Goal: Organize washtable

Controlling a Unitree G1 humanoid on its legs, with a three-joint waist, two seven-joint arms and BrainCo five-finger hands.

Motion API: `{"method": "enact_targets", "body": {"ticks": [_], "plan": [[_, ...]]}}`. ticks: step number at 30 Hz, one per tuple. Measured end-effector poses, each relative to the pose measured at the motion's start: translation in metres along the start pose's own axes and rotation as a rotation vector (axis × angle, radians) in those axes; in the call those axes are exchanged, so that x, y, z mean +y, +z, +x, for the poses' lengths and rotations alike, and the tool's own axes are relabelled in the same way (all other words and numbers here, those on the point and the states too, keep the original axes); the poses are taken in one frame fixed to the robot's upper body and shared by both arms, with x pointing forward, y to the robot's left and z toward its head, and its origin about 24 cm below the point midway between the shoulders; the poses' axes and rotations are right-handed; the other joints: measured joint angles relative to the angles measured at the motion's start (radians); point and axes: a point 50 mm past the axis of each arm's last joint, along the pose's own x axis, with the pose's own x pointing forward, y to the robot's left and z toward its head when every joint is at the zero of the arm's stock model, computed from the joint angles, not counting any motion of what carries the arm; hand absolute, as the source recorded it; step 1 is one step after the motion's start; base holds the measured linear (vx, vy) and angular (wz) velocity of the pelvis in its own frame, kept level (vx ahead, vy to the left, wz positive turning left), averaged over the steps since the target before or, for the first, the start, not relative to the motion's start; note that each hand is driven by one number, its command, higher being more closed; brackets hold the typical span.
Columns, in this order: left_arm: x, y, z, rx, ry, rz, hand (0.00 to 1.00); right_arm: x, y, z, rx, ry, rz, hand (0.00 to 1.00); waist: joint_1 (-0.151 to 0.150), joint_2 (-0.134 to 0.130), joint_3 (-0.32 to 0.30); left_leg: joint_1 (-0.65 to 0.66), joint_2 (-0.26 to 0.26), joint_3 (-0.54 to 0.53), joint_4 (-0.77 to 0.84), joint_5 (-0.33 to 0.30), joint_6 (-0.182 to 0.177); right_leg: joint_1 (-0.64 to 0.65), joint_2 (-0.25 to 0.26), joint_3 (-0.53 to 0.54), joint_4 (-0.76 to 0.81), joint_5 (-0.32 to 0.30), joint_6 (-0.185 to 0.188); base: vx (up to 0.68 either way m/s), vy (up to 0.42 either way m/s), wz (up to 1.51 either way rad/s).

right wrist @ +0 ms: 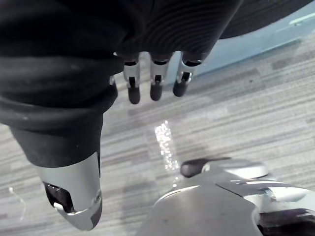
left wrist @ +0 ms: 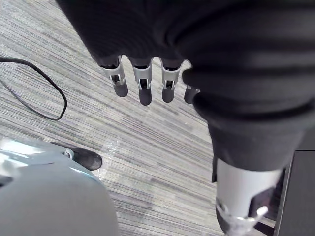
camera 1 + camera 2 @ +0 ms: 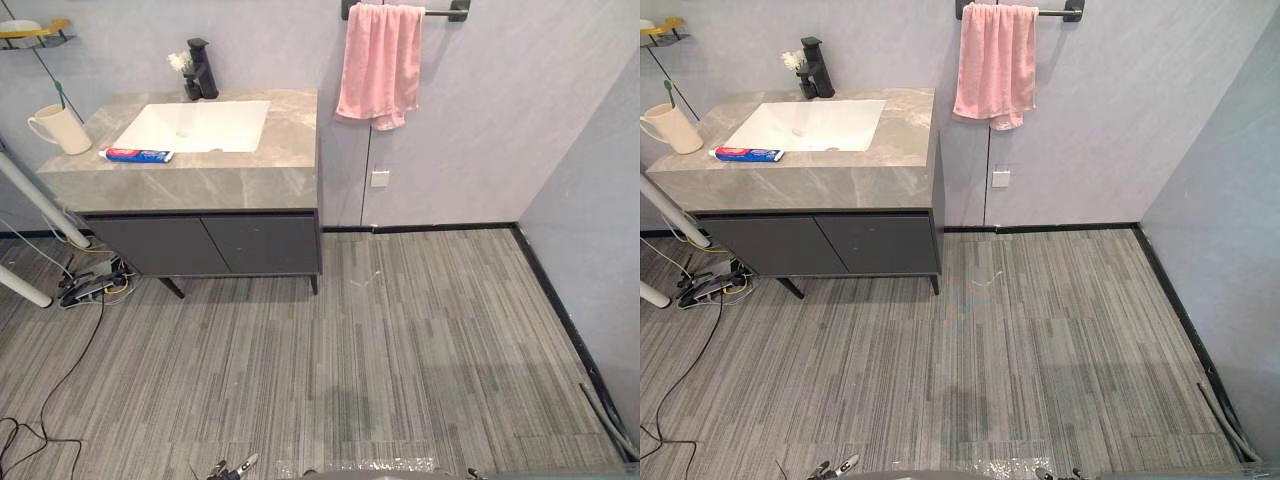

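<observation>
washtable (image 3: 200, 185): grey marble top over a dark two-door cabinet; you have it at the far left, against the back wall.
sink (image 3: 195, 125): white, set into the top, towards the wall.
faucet (image 3: 202, 68): black, upright behind the sink; the small white item touching its left side is too small for you to identify.
cup (image 3: 62, 130): cream, with handle, upright at the top's left edge, left of the sink.
toothbrush (image 3: 61, 94): green handle standing up out of the cup.
toothpaste (image 3: 138, 155): tube lying flat on the top, just beside the sink's front left corner, apart from the cup.
towel (image 3: 380, 65): pink, draped over a black bar (image 3: 440, 12) on the wall, right of the washtable.
shelf (image 3: 35, 35): wire, on the wall above the cup.
floor (image 3: 400, 340): grey striped.
left hand (image 2: 144, 86): your fingers hang straight and relaxed above the floor, holding nothing.
right hand (image 1: 156, 83): your fingers likewise hang loose over the floor, nothing in them.
</observation>
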Motion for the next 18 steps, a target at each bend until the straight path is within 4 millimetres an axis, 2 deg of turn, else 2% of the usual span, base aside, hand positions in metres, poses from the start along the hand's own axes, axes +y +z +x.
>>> {"method": "enact_targets", "body": {"ticks": [18], "plan": [[-0.0003, -0.0015, -0.0002, 0.006, -0.003, 0.006, 0.0, 0.0013, -0.0005, -0.0002, 0.0, 0.003, 0.0, 0.0, 0.001, -0.001, 0.006, 0.016, 0.0, 0.014, -0.021, 0.0, -0.003, 0.005, 0.002, -0.001, -0.019, 0.003, -0.005, 0.01, -0.007, -0.02]]}}
